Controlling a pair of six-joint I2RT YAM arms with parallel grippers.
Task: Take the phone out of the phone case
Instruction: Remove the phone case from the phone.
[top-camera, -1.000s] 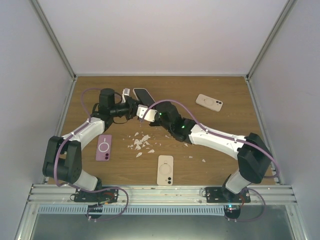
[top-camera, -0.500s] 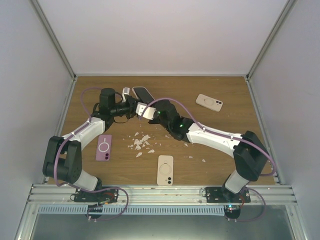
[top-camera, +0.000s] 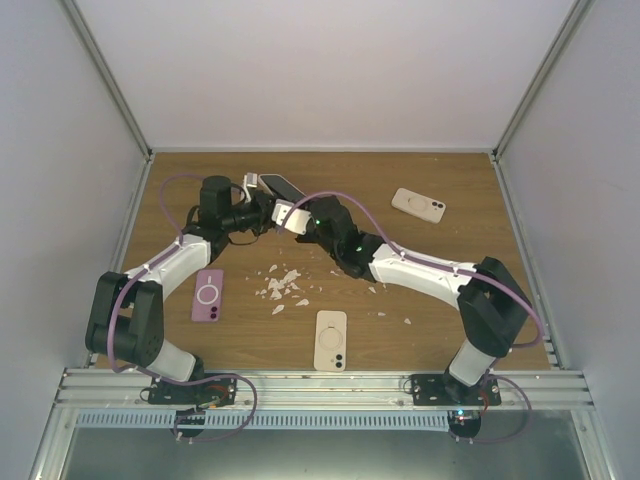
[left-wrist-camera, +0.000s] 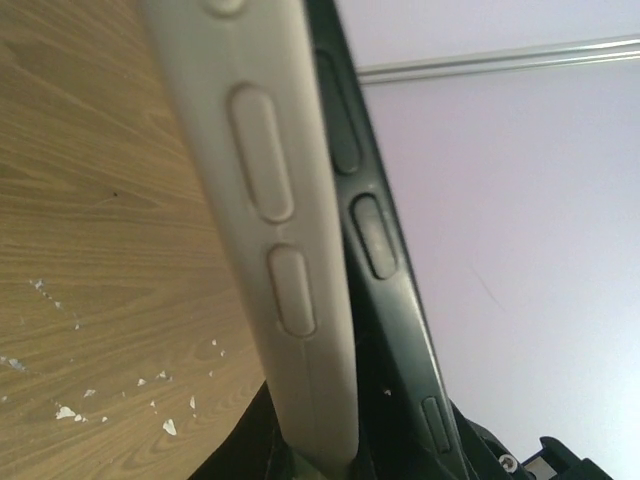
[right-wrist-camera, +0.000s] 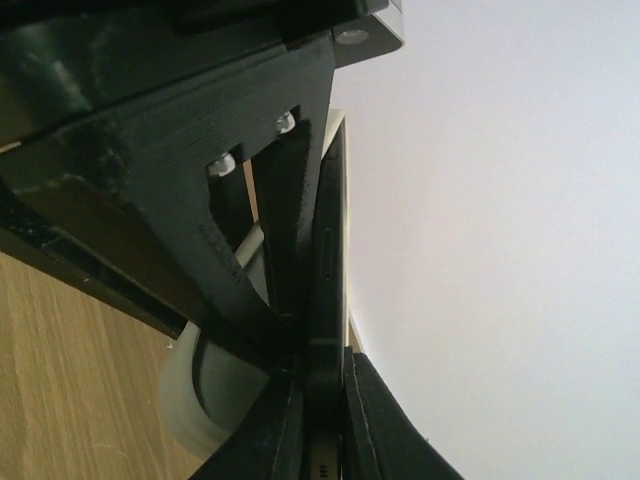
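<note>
The phone (left-wrist-camera: 372, 240), its edge lifting out of the case (left-wrist-camera: 285, 250), hangs above the bench's (top-camera: 450, 235) far-left part, my left jaws pinching the case and my right jaws pinching the phone, so I can pull them apart.

Wooden table (top-camera: 460, 190) under phone cases (top-camera: 208, 294), white scraps (top-camera: 281, 286)

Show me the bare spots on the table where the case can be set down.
Bare wood: the far strip between the cased phone and the far beige case; the near patch between the purple case and the near beige case. Crowded: far left, where the left gripper and right gripper meet, and the crumbs in the middle.
</note>
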